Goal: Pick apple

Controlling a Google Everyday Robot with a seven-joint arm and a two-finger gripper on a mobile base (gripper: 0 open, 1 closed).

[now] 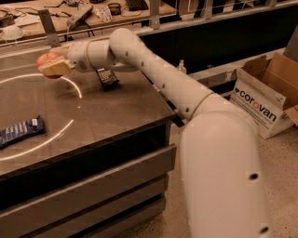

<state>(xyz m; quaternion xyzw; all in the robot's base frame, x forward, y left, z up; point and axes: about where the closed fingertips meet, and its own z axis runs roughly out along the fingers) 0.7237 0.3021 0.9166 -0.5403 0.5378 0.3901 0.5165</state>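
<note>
The apple (46,59), round and red-orange, is held above the far left part of the dark table (107,116). My gripper (52,65) is shut on the apple, with one pale finger (57,68) across its front and lower side. The white arm reaches from the lower right over the table to it. The apple is lifted off the tabletop.
A blue snack bar (21,130) lies at the table's front left. A small dark packet (107,76) lies near the arm's wrist. A cardboard box (267,100) stands on the floor at right. A cluttered bench (88,14) runs behind the table.
</note>
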